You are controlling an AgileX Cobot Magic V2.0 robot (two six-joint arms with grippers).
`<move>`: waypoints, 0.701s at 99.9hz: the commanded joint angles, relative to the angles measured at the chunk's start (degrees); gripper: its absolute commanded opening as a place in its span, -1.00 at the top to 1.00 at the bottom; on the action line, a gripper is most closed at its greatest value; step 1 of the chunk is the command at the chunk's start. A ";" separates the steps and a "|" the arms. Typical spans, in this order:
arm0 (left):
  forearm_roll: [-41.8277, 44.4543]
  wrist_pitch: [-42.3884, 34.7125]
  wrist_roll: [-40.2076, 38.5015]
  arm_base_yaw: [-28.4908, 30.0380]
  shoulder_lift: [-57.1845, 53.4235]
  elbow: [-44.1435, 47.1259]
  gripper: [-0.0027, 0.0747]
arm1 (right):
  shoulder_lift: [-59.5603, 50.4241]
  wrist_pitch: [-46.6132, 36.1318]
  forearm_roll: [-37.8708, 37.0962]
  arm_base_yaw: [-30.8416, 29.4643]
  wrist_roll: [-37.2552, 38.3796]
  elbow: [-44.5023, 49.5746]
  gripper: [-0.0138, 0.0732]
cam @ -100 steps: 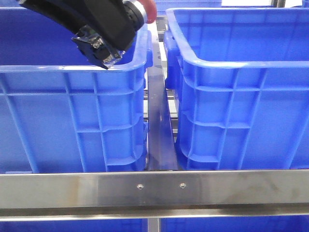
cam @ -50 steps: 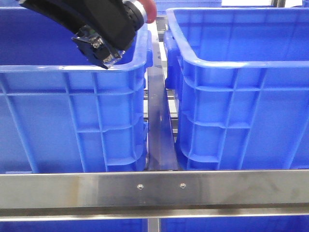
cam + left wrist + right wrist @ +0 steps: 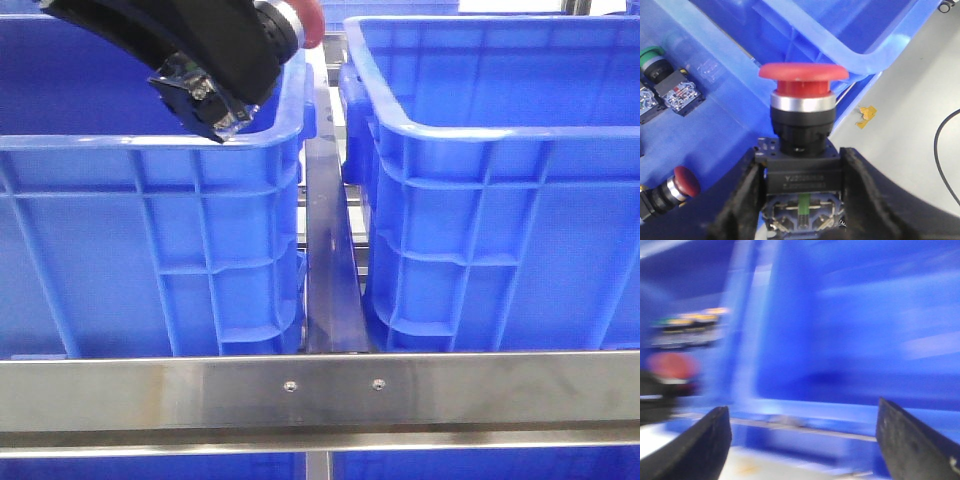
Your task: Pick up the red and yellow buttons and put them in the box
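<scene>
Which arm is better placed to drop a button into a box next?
Left. Its gripper already clamps the red button above the left crate. The right gripper is open and empty.

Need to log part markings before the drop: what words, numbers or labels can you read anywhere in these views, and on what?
Embossed line on the black body of the red button held in the left tool: too small to read.
Labels on the switch blocks lying in the blue crate: too small to read.
Right wrist view: blurred, nothing readable.
Front view: no text.
</scene>
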 commanded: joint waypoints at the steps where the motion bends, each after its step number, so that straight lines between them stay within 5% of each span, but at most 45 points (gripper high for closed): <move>1: -0.87 -3.29 -0.06 -0.45 -1.33 -1.66 0.53 | 3.08 -1.07 12.35 0.41 -4.18 -1.89 -0.72; 28: -0.87 -3.18 -0.06 -0.45 -1.33 -1.66 0.53 | 11.48 3.86 33.36 0.94 -18.78 -1.89 -0.72; 70: -0.87 -3.18 -0.06 -0.45 -1.33 -1.66 0.53 | 25.10 0.56 36.16 14.56 -20.38 -8.22 -0.72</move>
